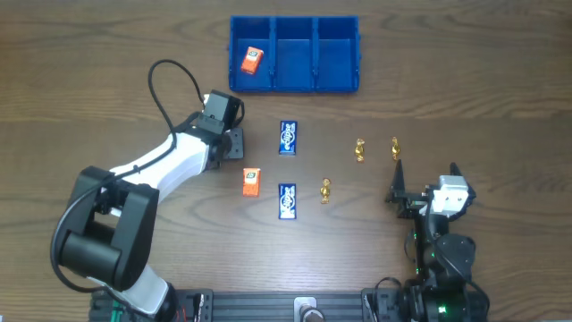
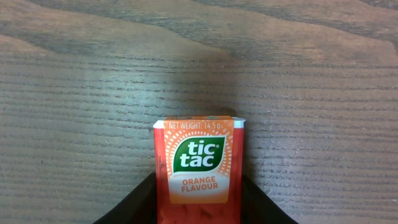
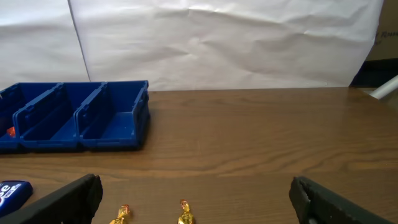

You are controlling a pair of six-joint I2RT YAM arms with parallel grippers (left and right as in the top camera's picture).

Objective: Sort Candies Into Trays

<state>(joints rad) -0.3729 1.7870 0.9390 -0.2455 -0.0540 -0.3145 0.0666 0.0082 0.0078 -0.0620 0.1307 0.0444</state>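
Note:
An orange candy box (image 1: 251,182) lies flat on the wooden table, left of centre. My left gripper (image 1: 238,156) is down just beyond it. In the left wrist view another orange box (image 2: 199,155) sits between the dark fingers (image 2: 140,205), which press against both long sides. A third orange box (image 1: 252,60) lies in the left compartment of the blue tray (image 1: 295,88). Two blue packets (image 1: 288,137) (image 1: 287,201) and three gold candies (image 1: 360,149) (image 1: 394,146) (image 1: 326,190) lie loose. My right gripper (image 1: 425,172) stands open and empty, near its base.
The blue tray (image 3: 112,127) stands at the table's far edge, with its middle and right compartments empty. Two gold candies (image 3: 121,214) (image 3: 185,218) lie just ahead of the right gripper (image 3: 193,186). White sheeting hangs behind the table.

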